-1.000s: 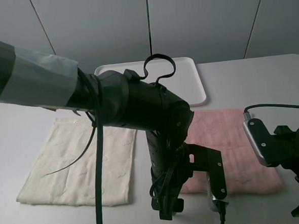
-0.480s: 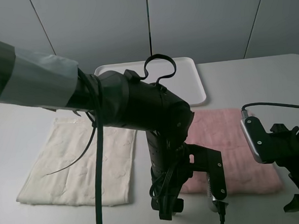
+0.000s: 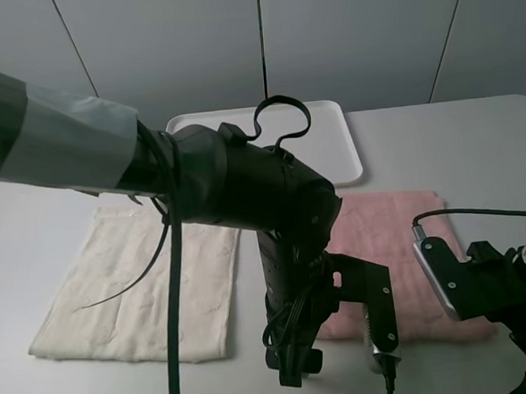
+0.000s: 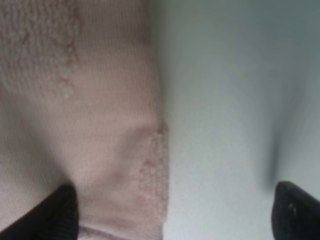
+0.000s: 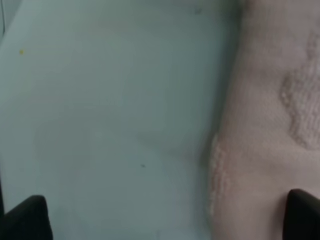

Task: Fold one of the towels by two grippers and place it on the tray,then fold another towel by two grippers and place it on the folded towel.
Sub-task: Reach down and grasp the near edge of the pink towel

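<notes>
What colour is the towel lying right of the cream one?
Pale pink towel, faintly embossed; the exterior high view shows it best.

Two towels flat on table (image 3: 456,140), side by side with a gap: left towel (image 3: 117,286), right towel (image 3: 386,234). Tray (image 3: 340,148) just behind them, centred. Left gripper (image 4: 175,215) straddles right towel's front edge near the left corner, right gripper (image 5: 162,217) straddles the same edge near the right corner.

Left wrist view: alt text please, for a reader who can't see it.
Blurred close-up of the edge of the pale pink towel lying on the pale table. The left gripper is open and straddles that edge: one black fingertip sits over the towel and the other over bare table, and neither is visibly gripping the cloth.
</notes>
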{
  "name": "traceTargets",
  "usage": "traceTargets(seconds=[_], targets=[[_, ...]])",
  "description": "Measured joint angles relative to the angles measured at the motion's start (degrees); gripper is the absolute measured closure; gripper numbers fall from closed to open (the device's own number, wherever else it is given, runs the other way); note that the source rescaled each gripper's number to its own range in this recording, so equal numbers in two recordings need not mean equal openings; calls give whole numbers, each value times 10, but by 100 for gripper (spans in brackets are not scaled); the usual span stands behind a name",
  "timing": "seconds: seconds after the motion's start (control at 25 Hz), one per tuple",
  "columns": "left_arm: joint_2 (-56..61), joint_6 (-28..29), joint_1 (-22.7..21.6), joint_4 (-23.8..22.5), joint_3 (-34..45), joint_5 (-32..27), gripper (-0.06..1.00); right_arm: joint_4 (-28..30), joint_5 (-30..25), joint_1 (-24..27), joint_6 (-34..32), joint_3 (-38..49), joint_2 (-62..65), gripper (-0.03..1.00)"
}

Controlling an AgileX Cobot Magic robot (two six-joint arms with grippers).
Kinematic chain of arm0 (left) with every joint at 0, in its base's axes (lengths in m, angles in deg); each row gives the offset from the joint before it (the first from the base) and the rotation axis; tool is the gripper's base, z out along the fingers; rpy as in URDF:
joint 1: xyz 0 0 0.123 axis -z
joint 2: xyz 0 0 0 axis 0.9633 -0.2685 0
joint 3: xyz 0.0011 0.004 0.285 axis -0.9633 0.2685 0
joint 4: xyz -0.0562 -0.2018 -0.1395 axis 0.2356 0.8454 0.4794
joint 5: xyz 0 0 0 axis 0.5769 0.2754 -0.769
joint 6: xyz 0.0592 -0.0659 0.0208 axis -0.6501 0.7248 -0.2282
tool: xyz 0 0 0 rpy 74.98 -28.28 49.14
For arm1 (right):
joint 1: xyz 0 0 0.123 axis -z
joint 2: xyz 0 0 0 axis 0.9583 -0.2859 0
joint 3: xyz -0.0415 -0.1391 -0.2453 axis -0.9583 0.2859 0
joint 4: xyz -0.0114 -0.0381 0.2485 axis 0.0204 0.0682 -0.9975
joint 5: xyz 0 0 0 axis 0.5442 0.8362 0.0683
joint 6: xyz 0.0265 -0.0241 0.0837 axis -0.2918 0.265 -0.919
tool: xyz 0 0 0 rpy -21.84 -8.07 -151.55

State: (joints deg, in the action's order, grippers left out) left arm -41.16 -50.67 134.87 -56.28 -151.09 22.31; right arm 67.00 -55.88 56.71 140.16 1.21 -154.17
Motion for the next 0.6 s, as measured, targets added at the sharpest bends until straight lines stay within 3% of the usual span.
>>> traceTargets(seconds=[0.4, 0.48, 0.6], targets=[[0, 0, 0, -1, 0, 1, -6, 47, 28, -4, -52, 1, -36, -3], [0, 1, 0, -1, 0, 1, -6, 56, 32, -4, -53, 0, -41, 5], [0, 9, 0, -2, 0, 2, -6, 71, 56, -4, -56, -2, -49, 28]])
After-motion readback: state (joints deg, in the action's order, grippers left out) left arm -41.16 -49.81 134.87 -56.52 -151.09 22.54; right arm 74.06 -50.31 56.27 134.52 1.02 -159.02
